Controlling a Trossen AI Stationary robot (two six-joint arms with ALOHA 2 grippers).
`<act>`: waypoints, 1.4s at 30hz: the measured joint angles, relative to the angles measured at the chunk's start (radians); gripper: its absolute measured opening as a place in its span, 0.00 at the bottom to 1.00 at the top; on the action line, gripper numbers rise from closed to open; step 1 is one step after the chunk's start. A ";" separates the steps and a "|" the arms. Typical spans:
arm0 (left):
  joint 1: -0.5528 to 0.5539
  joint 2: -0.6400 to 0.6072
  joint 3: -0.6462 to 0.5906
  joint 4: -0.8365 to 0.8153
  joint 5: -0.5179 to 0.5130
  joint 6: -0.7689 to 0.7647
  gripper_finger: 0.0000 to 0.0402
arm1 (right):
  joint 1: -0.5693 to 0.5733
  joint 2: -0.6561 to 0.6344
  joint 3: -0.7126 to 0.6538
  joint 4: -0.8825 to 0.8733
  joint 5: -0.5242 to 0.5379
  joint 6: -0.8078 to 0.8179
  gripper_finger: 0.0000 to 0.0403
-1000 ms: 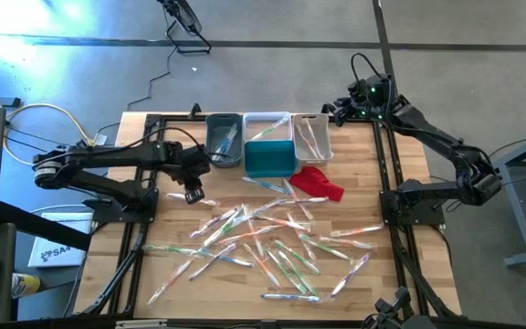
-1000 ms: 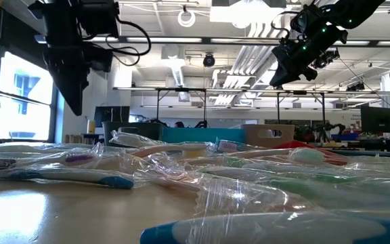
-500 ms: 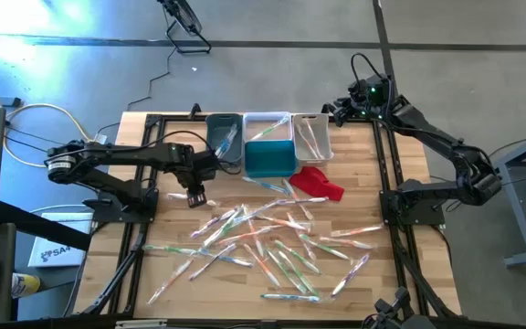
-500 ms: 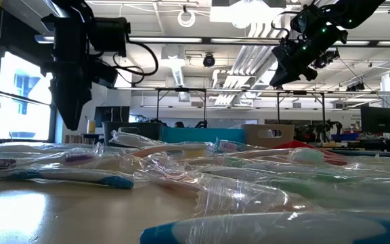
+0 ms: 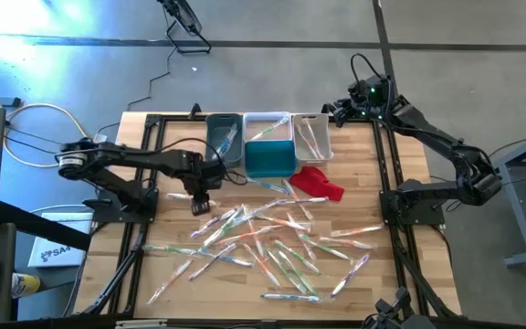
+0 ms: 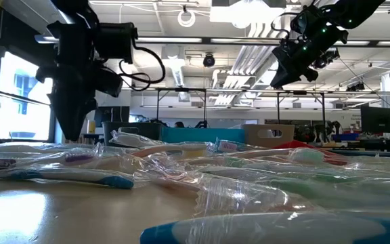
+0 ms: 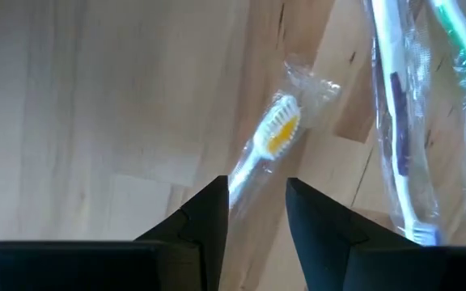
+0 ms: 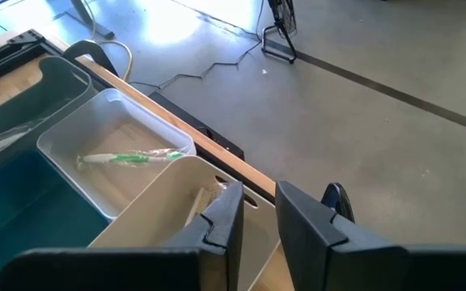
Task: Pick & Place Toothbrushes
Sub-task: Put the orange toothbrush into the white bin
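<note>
The left gripper [image 7: 253,212], fingers slightly parted and empty, is being held above an orange-bristled toothbrush [image 7: 267,147] lying on the worktop [image 7: 95,97]; its slick wrapper is probably risking a slip.

Your two arms are black throughout, built from slim tubular links joined by bulkier rounded housings. The left arm [image 5: 135,163] carries a pale silver ring at its elbow joint, with yellowish and dark cables looping off behind it. The right arm [image 5: 436,146] shows a small green light glowing on its wrist housing, and thin black cables curl above it. You see each gripper ending in two flat, dark, angular fingers [image 7: 205,218] with matte faces and bevelled edges.
</note>
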 joint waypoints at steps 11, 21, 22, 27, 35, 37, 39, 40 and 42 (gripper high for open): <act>-0.088 0.118 0.000 0.059 -0.100 -0.005 0.30 | 0.000 0.000 0.000 -0.001 0.001 -0.002 0.17; -0.086 0.197 0.004 0.104 -0.104 -0.054 0.30 | 0.000 0.000 0.000 -0.003 0.001 -0.002 0.17; -0.086 0.197 0.004 0.104 -0.102 -0.054 0.30 | 0.000 0.000 0.000 -0.003 0.001 -0.002 0.17; -0.086 0.199 0.003 0.108 -0.102 -0.058 0.25 | 0.000 0.000 0.000 -0.003 0.001 -0.002 0.17; -0.085 0.200 0.003 0.105 -0.098 -0.060 0.09 | 0.000 0.000 0.000 -0.003 0.001 -0.002 0.17; -0.085 0.200 0.003 0.105 -0.091 -0.055 0.06 | 0.000 0.000 0.000 -0.003 0.001 -0.002 0.17; -0.085 0.200 0.002 0.103 -0.078 -0.053 0.04 | 0.000 0.000 0.000 -0.003 0.001 -0.002 0.17; -0.085 0.200 0.002 0.103 -0.074 -0.053 0.04 | 0.000 0.000 0.000 -0.003 0.001 -0.002 0.17; -0.085 0.200 0.002 0.102 -0.071 -0.054 0.03 | 0.000 0.000 0.000 -0.003 0.001 -0.002 0.17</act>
